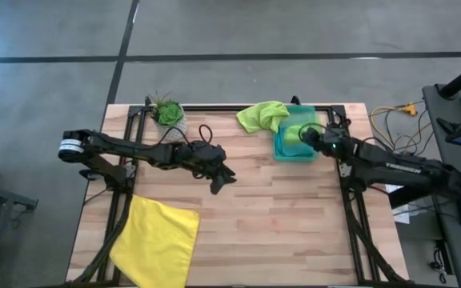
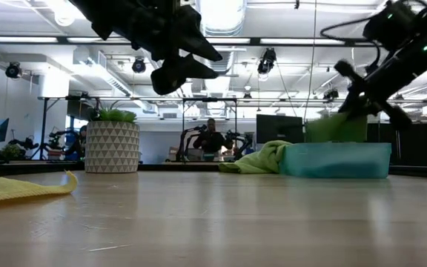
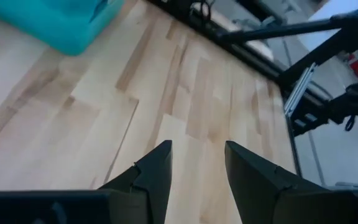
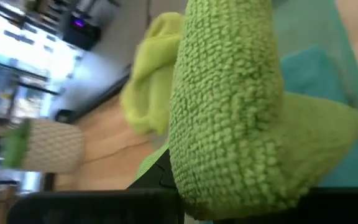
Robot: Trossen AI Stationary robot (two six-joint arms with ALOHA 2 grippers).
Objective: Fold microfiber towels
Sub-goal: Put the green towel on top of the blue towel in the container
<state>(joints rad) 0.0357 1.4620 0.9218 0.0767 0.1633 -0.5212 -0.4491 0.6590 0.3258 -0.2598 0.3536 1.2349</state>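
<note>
A bright yellow towel (image 1: 158, 240) lies spread at the table's near left, one corner hanging over the near edge. One lime green towel (image 1: 262, 116) lies bunched at the far side, against the left wall of the teal-green bin (image 1: 293, 150). My right gripper (image 1: 306, 134) is over the bin, shut on a second lime green towel (image 4: 229, 106). My left gripper (image 1: 222, 180) hangs above the bare middle of the table, open (image 3: 197, 146), with nothing between its fingers. My right gripper holds the lime green towel as a thick bunch (image 4: 222, 180) of several layers. The cloth wraps over the fingers and hides the place of contact. In the low view the towel (image 2: 337, 127) hangs below the gripper, just above the bin's rim.
A patterned planter with a green plant (image 1: 169, 114) stands at the far left. Something teal (image 4: 312, 65) lies inside the bin. A black frame (image 1: 238, 107) runs along the table's far edge and sides. Bare wood lies at the middle and near right.
</note>
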